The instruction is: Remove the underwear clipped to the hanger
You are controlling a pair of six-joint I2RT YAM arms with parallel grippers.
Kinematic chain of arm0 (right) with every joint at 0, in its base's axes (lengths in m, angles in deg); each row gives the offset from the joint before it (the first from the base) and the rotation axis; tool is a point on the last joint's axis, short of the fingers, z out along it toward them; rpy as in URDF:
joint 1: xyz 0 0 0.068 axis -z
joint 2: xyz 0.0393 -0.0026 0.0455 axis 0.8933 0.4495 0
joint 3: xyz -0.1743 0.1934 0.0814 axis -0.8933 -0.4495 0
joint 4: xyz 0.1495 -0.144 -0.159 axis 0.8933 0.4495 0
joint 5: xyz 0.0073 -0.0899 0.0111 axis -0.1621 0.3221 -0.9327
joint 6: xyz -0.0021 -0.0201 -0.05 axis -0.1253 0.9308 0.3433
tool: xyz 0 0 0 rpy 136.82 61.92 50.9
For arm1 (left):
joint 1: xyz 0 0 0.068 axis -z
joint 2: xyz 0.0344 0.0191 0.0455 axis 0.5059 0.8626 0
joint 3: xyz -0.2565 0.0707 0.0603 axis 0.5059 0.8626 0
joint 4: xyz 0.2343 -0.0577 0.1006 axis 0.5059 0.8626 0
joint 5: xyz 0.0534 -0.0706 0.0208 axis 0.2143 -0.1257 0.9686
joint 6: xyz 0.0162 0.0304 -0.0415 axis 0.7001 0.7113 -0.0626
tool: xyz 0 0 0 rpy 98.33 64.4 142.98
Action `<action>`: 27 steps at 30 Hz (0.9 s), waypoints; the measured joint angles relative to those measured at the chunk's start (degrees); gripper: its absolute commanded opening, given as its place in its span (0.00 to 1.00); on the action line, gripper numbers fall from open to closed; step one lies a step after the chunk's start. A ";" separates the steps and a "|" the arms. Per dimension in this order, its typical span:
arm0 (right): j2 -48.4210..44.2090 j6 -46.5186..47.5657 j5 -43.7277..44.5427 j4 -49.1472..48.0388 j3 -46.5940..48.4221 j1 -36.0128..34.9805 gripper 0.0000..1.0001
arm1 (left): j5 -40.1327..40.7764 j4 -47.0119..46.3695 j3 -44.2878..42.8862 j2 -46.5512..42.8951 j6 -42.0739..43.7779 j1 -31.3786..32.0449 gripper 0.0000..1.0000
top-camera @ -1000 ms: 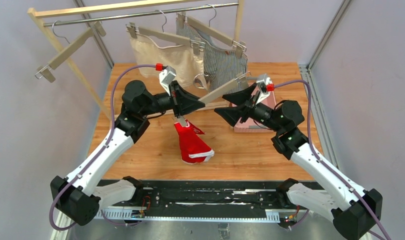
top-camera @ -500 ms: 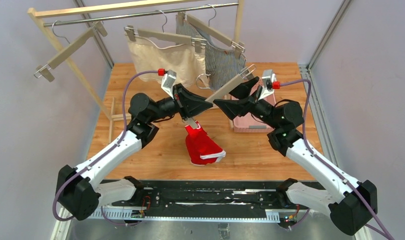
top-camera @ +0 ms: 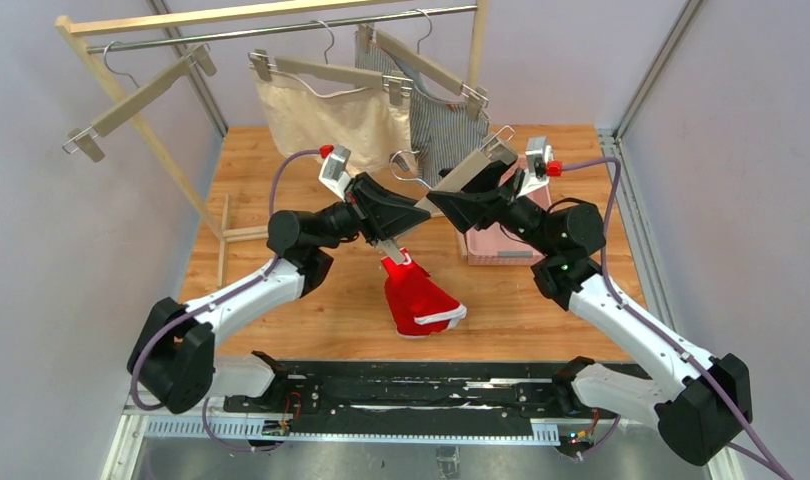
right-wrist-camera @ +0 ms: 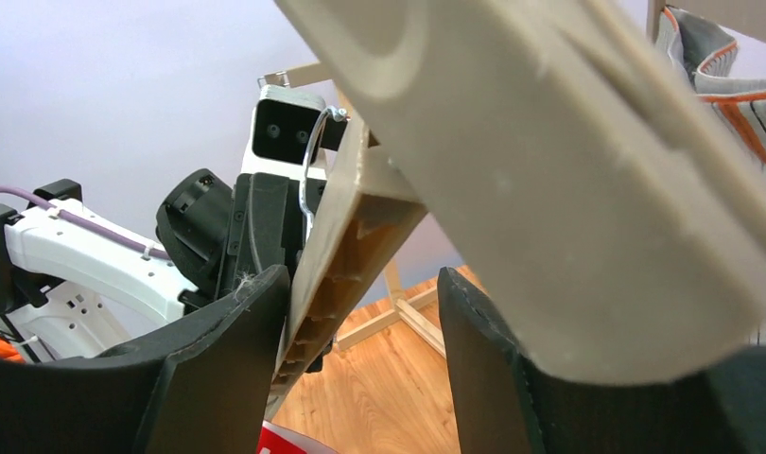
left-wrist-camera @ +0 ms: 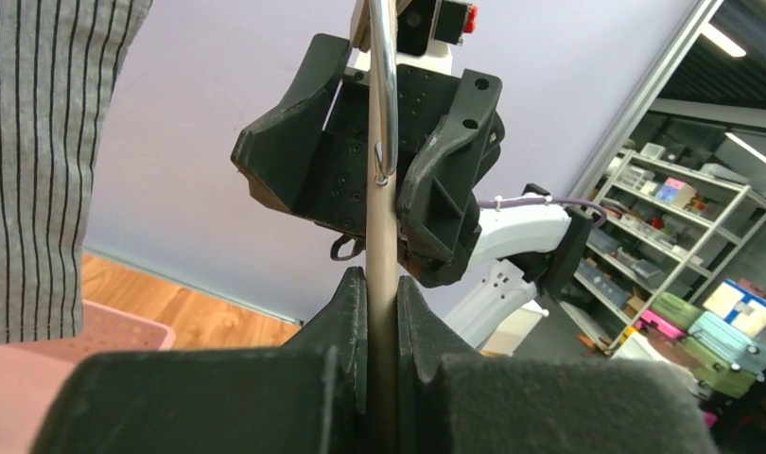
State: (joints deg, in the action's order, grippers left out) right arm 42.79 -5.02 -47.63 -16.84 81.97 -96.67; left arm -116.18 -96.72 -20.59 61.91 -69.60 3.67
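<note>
Red underwear [top-camera: 423,305], limp and light, is best pinched near the hanger [top-camera: 476,168]. That hanger is clamped by the left end effector [left-wrist-camera: 381,284] and straddled by the parted right end effector [right-wrist-camera: 360,312].

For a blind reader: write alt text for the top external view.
A pale plastic clip hanger slants above a wooden table: the left fingers clamp its lower end, the right fingers straddle its upper part. White-trimmed red boxer shorts dangle from it above the table; a cream pair and a pinstriped pair hang clipped behind.
</note>
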 measured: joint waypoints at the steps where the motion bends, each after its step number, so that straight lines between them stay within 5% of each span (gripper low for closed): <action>1: -0.15 0.09 -0.02 -0.02 0.00 -0.02 0.61 | 0.02 2.34 -0.02 -1.42 1.53 0.11 0.00; 12: 1.64 -0.46 -0.92 -4.79 1.38 -0.76 0.57 | 1.55 17.11 -1.20 -9.62 12.63 1.38 0.00; 14: 3.08 -1.38 -1.07 -6.49 2.03 -0.76 0.43 | 2.60 17.38 -1.20 -9.70 13.22 1.38 0.00; 17: 4.96 -3.17 -2.45 -9.01 2.78 -0.83 0.02 | 4.79 18.03 -1.20 -9.68 13.97 1.38 0.00; 24: 5.31 -8.09 -3.67 -9.38 4.02 -1.11 0.01 | 5.22 17.07 -1.22 -9.73 16.74 1.44 0.02; 27: 4.22 -8.04 -2.97 -8.35 3.15 -1.14 0.01 | 5.42 18.56 -1.29 -10.05 17.90 1.77 0.22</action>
State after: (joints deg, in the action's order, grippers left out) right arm 47.00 -13.06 -50.60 -25.19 85.12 -97.81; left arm -110.76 -78.16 -21.88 51.85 -51.70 5.44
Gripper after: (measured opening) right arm 0.111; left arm 0.076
